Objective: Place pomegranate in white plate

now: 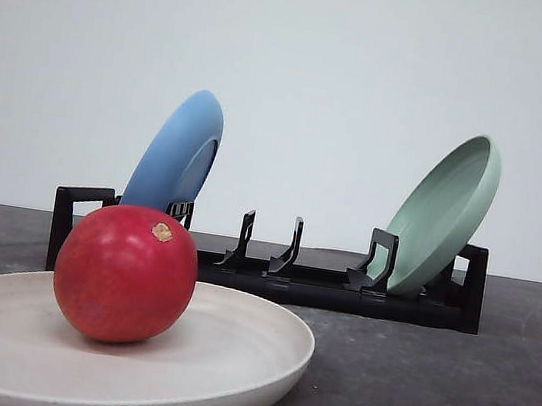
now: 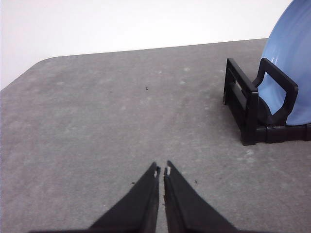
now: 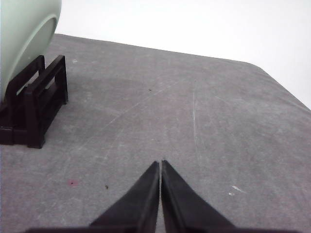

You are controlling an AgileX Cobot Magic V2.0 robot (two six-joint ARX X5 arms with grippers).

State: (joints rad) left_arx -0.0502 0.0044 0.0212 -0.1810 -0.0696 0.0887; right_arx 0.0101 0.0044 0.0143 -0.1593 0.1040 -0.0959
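The pomegranate [image 1: 126,274] already sits inside the white plate [image 1: 261,348] in front of the black dish rack [image 1: 272,269], so the task looks done, with the left gripper [image 2: 162,171] and right gripper [image 3: 160,165] both closed, empty, over bare table, and no readable writing anywhere.

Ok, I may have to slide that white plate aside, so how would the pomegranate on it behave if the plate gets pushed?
The pomegranate is round and rests on a small contact patch, so it would probably roll. Its skin looks smooth and glossy, so likely slippery under a gripper. The white plate is shallow with a low rim, which may not stop it on a sharp push.
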